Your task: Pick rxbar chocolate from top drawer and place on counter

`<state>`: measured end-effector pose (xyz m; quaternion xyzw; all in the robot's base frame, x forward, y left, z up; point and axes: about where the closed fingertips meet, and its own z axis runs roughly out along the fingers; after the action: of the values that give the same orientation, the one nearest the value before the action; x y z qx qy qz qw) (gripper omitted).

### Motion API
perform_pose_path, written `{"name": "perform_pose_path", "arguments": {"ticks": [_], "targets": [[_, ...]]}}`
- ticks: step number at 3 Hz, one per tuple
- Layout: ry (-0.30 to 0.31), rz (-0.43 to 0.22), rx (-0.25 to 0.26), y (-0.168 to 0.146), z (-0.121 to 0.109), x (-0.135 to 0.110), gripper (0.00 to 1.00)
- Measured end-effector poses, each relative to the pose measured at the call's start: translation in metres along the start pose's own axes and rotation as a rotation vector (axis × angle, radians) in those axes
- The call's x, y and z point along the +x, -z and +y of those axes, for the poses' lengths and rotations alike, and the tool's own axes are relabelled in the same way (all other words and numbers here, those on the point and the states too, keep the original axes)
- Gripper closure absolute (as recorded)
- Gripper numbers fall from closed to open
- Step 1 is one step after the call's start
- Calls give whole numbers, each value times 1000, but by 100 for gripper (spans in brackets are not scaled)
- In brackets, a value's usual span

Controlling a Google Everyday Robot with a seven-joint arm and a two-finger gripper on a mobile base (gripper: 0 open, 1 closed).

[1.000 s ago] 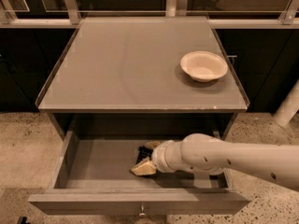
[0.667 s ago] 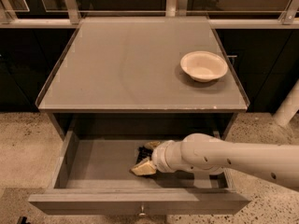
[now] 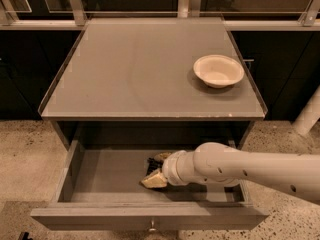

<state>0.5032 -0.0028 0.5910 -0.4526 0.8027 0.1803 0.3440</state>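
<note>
The top drawer [image 3: 100, 174] stands pulled open below the counter [image 3: 140, 69]. My gripper [image 3: 156, 169] reaches into it from the right, down near the drawer floor at its middle. Its two pale fingertips [image 3: 153, 180] sit on either side of a small black object, the rxbar chocolate [image 3: 151, 165], of which only a dark edge shows between them. The white arm covers the rest of the bar and the right part of the drawer.
A cream bowl [image 3: 218, 70] stands on the counter's right side. The drawer's front panel carries a small metal knob [image 3: 151, 228]. Speckled floor lies on both sides. A white post [image 3: 307, 115] stands at the far right.
</note>
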Motion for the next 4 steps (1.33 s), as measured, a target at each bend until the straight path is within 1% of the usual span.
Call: {"name": "perform_pose_path", "arguments": {"ticks": [1, 2, 3, 4], "targets": [[-12, -40, -16, 16, -3, -2, 100], [-12, -206, -82, 52, -12, -43, 100], [-23, -320, -72, 125, -43, -56, 100], [-16, -370, -96, 178, -50, -65, 100]]}}
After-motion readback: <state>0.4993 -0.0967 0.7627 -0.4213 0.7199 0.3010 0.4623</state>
